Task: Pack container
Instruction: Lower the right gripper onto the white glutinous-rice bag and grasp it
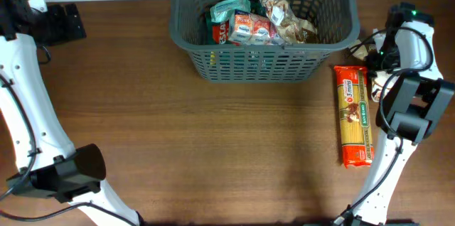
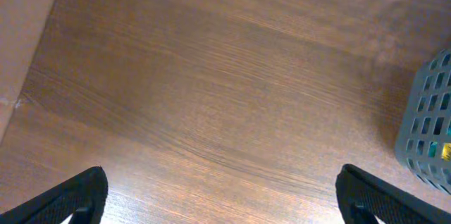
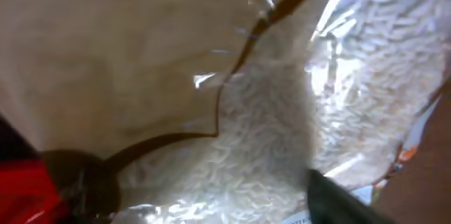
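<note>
The dark grey lattice basket [image 1: 263,62] stands at the back centre and holds several grocery packets [image 1: 249,27]. Its corner shows at the right edge of the left wrist view [image 2: 430,125]. A long orange spaghetti packet [image 1: 354,116] lies on the table to the right of the basket. My right gripper [image 1: 375,66] is down beside the spaghetti's far end. In the right wrist view a clear packet of white rice [image 3: 282,132] fills the frame, and the gripper [image 3: 211,199] is closing on it. My left gripper [image 1: 67,21] is open and empty over bare wood [image 2: 222,196] at the far left.
The brown wooden table [image 1: 213,141] runs across the whole view. The right arm's white links and cables [image 1: 409,77] stand just right of the spaghetti packet. The left arm's base [image 1: 64,173] is at the front left.
</note>
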